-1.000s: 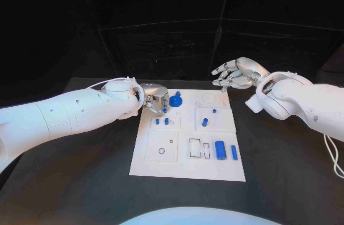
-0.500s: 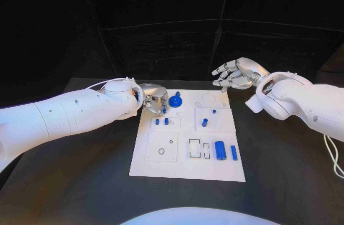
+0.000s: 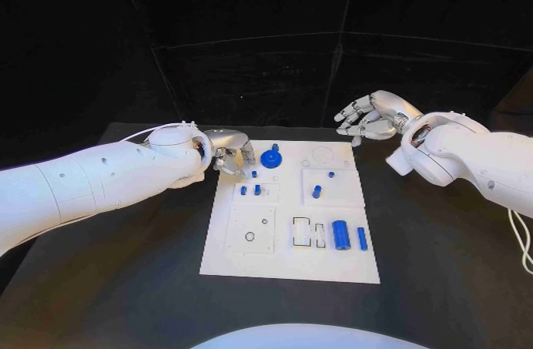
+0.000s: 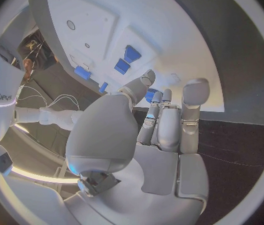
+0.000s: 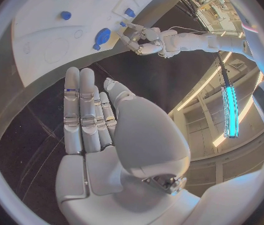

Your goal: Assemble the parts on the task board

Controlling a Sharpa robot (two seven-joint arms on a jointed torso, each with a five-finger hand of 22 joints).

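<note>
Fingers of left hand (image 3: 228,153) curled at task board (image 3: 289,264) far-left edge — beside blue knob part (image 3: 272,159), holding nothing. Right hand (image 3: 372,118) fingers loosely spread beyond board's far-right corner — empty.

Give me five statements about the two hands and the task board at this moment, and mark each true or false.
1. The right hand holds a blue part. False: it holds nothing, its fingers loosely curled beyond the board's far right corner.
2. The left hand is at the far left edge of the task board. True.
3. The task board is black. False: it is white, on a black table.
4. Two long blue parts lie side by side in the board's near right area. True.
5. The right hand rests on the board. False: it hangs off the board.
</note>
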